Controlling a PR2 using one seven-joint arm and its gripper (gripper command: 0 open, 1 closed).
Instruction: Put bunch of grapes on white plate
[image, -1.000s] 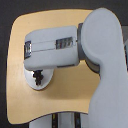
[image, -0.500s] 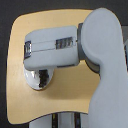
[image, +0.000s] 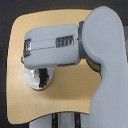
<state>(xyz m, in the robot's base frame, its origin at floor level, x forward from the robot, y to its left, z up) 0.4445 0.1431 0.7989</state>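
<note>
Arm: a large grey PR2 arm (image: 102, 55) fills the exterior view's right side, from the bottom edge up to a rounded shoulder near the top.

Forearm: a boxy grey forearm (image: 52, 47) reaches from that shoulder toward the exterior view's left, lying across the middle of the worktop, with a dark vented panel on its side.

Hand: the hand is at the forearm's left end, but the casing covers it, so I cannot tell whether its fingers are wide, narrow or holding anything.

White plate: the white plate (image: 36, 84) sits on the worktop just below the forearm's left end; only its lower part shows, a glossy round rim with bright highlights, the rest hidden by the arm.

Bunch of grapes: a dark patch (image: 42, 77) lies over the plate's visible part, right under the forearm; it is possibly the bunch of grapes, though at this blur it could also be shadow, and I cannot tell whether it rests on the plate or is held above it.

Worktop: a light wooden worktop (image: 65, 100) with rounded corners carries the plate, bare wood showing around it and along the exterior view's far edge.

Surroundings: dark floor (image: 5, 10) shows beyond the worktop's corners.
</note>
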